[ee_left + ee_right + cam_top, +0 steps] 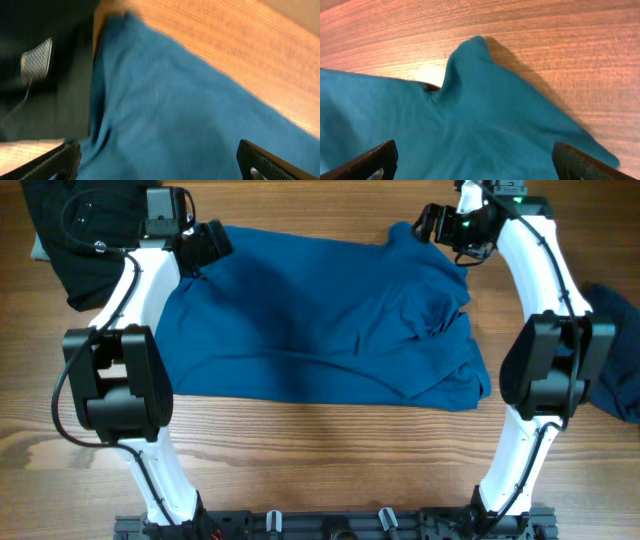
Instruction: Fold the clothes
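The T-shirt (320, 310) was seen spread on the table (320, 470), the left gripper (205, 242) and right gripper (440, 225) held wide open and empty over its far corners, and its bunched right side could be creased in if folded unsmoothed.

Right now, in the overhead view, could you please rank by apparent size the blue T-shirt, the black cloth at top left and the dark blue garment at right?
1. blue T-shirt, clearly largest.
2. black cloth and dark blue garment: both cropped by the picture's edge, so unranked.
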`<state>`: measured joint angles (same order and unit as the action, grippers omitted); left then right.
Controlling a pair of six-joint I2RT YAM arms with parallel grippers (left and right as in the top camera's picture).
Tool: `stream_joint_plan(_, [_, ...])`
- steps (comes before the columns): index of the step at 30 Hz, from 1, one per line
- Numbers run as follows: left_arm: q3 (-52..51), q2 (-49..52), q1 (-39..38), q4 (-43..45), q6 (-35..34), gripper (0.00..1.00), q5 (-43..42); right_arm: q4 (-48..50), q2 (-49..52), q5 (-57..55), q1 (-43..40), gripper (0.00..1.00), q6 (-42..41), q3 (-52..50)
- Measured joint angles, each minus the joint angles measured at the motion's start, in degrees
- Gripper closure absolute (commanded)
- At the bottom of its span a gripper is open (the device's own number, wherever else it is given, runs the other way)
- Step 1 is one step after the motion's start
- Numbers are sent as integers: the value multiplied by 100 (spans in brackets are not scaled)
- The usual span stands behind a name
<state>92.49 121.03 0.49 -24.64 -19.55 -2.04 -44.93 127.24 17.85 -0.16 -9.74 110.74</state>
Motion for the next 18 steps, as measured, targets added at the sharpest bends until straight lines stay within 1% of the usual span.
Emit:
stream_joint_plan(7, [7, 168, 0, 656, 0, 0, 361, 348, 249, -308, 83, 0, 105, 57])
stream_joint_plan(11, [7, 448, 2, 844, 2, 0, 466, 391, 479, -356, 79, 0, 107, 66])
stream_joint_plan(18, [4, 811, 55, 1123, 0, 0, 525, 479, 586, -398, 79, 0, 107, 63])
